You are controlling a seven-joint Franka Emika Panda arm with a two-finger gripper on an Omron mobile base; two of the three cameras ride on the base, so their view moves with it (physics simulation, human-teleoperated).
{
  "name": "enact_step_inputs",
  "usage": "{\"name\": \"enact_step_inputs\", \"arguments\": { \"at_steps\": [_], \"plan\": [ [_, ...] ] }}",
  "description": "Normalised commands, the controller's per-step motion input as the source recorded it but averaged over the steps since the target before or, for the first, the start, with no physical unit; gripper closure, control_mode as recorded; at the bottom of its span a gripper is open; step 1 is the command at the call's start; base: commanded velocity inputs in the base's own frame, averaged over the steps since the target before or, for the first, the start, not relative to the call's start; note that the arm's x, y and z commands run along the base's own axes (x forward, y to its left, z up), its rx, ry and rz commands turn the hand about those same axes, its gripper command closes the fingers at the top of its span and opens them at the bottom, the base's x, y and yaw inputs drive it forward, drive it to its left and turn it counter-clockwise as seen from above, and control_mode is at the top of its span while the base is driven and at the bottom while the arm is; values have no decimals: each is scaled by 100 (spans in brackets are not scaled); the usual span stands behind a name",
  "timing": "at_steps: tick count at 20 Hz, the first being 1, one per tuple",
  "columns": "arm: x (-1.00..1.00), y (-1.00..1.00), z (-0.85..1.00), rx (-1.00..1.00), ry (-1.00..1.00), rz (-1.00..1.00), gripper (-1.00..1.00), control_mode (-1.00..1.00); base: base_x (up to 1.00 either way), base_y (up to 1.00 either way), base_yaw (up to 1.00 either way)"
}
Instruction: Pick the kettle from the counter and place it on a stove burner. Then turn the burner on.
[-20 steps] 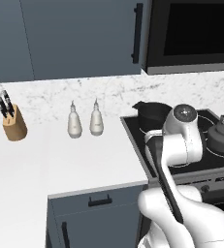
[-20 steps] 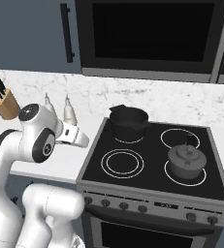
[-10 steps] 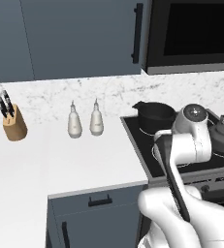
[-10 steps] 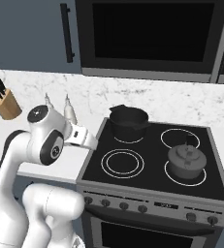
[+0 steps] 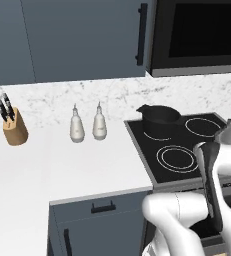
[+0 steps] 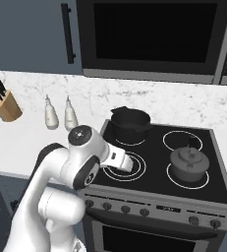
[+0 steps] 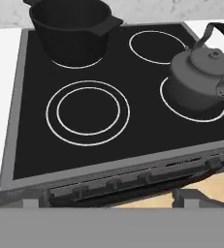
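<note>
- You see the small squat dark-grey kettle with the domed lid and arched black handle point(image 6: 188, 164) already standing on the stove, not on the counter.
- It sits on the thin white ring burner point(image 7: 193, 107) at the front right of the glossy black glass cooktop point(image 6: 154, 162). In the hand view the ring shows around the base of the kettle point(image 7: 200, 77).
- The handle of the kettle stands upright over the lid in the hand view.
- The wider dark pot with a pouring lip point(image 6: 129, 123) stands on the back left burner; you find it also in the left base view point(image 5: 159, 120) and at the top of the hand view point(image 7: 70, 30).
- The front left burner with two white concentric rings point(image 7: 88, 112) is bare, and the back right thin ring point(image 7: 158, 46) as well.
- The smooth white countertop slab point(image 5: 62, 165) lies to the left of the cooktop. On it, near the wall, stand two pale bottles side by side point(image 5: 86, 125) and, well apart to the left, a wooden knife block with dark handles point(image 5: 12, 125).
- A row of dark knobs point(image 6: 134, 210) runs along the front panel of the stove, under the glass.
- The white arm with dark joints point(image 6: 80, 165) reaches over the front left part of the stove in the right base view.
- The fingertips of the claw are not clear to you in any picture, so you cannot tell whether it is spread or pressed together.
</note>
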Motion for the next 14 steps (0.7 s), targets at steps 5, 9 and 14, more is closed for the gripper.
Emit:
{"name": "enact_step_inputs", "arguments": {
  "at_steps": [5,9,14],
  "plan": [
    [-89,-100,-88,3,-8,12,-100,-100,0,0,0],
    [-100,-97,-100,0,-34,38,-100,-100,0,0,0],
    [-64,-33,-92,-6,-57,43,-100,-100,0,0,0]
  ]
}}
